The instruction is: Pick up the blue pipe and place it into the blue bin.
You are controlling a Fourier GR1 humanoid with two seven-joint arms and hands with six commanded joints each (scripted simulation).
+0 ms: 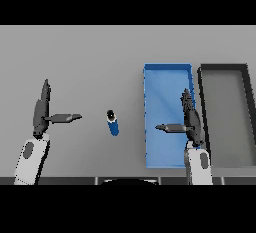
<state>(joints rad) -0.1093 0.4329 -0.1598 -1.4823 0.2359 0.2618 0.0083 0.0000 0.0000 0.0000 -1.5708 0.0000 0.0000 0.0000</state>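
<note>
A short blue pipe [113, 123] with a dark open end lies on the grey table, near the middle. The blue bin [150, 77] stands to its right, long and rectangular, with nothing inside that I can see. My right hand [191, 122] hovers over the bin's right side, fingers straight and thumb pointing left, open and holding nothing. My left hand [41, 112] is at the left of the table, also open, thumb pointing right toward the pipe, a clear gap away from it.
A dark grey bin [248, 92] stands right beside the blue bin at the table's right side. The table's front edge runs just below both forearms.
</note>
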